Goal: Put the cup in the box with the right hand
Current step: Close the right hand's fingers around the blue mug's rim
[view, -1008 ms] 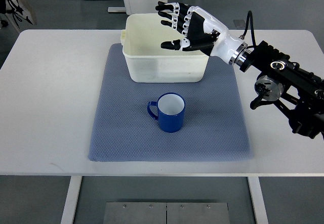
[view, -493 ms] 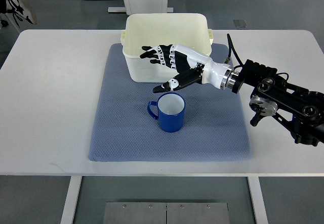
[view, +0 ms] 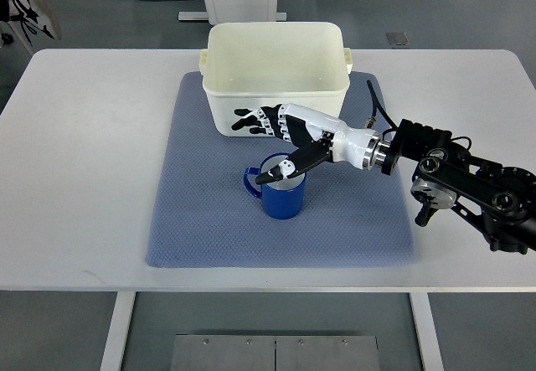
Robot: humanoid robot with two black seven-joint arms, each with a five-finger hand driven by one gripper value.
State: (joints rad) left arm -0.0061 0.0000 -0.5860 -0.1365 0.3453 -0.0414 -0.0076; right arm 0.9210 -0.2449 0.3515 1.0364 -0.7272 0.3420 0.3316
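On the white table (view: 92, 136) lies a blue mat (view: 209, 220) — at its far edge the cream box (view: 276, 61), nearer the blue cup (view: 283, 193) standing upright. The right robot hand (view: 280, 136) hovers between them, fingers spread, thumb over the cup's rim — holding nothing.

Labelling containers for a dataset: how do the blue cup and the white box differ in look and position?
The cup is deep blue, round and has a side handle; the box is cream-white, rectangular with small end lugs. The box is far larger than the cup. The box sits at the mat's far edge, the cup near its middle, under the right hand. Both stand upright, open-topped, and look empty.
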